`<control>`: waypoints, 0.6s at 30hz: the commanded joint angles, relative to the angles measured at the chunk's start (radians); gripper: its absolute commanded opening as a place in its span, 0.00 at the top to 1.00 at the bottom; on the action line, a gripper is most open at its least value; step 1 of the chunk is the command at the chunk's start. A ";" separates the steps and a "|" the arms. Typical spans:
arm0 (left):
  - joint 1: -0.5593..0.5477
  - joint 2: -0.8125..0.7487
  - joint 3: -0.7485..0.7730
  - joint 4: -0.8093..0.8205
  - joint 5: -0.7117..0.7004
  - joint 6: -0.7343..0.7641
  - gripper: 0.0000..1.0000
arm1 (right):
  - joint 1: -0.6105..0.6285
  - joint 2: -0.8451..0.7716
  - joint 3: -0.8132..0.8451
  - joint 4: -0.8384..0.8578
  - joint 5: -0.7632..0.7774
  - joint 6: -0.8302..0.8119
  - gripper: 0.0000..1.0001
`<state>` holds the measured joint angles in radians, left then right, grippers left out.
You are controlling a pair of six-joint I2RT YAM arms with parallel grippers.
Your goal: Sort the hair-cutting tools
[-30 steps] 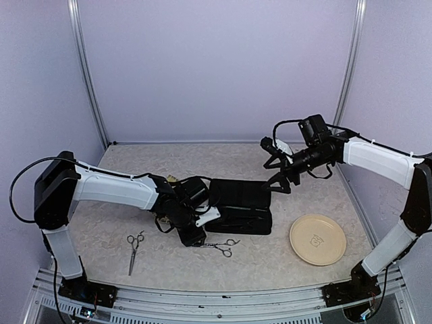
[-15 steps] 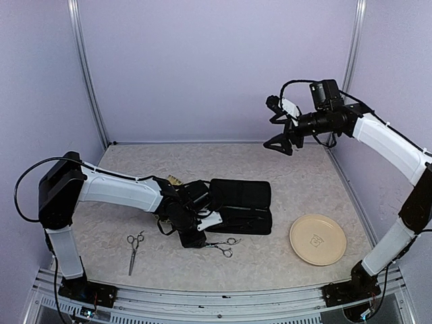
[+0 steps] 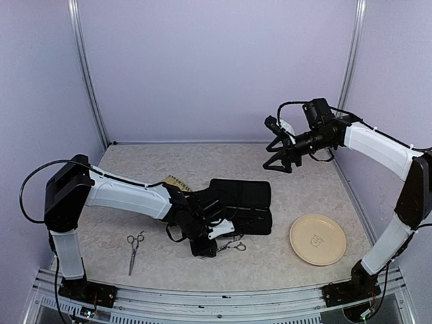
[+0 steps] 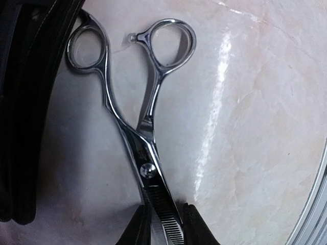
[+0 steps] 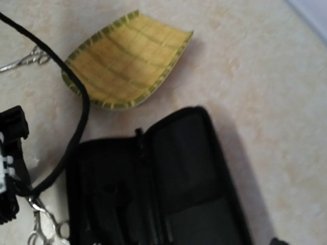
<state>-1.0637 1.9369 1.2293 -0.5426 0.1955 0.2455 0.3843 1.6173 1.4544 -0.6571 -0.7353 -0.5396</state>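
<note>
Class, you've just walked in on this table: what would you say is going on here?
The left tool is down on the table beside the open black zip case, its fingers straddling the blades of one pair of silver scissors. Whether it has gripped them is unclear. The right tool hangs open in the air, holding nothing. A second pair of scissors lies further left.
</note>
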 commanded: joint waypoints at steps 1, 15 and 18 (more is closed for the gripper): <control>-0.016 0.071 0.023 -0.017 0.044 -0.017 0.78 | 0.024 -0.043 -0.085 0.004 0.030 0.003 0.12; 0.039 -0.122 -0.028 0.067 0.075 -0.059 0.56 | 0.286 -0.118 -0.476 0.067 0.182 -0.216 0.55; 0.085 -0.183 -0.041 0.152 -0.106 -0.115 0.56 | 0.353 -0.074 -0.477 0.077 0.218 -0.229 0.61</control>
<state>-1.0340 1.8610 1.1999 -0.4904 0.2367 0.1940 0.6689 1.5002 0.9821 -0.6250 -0.5716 -0.7372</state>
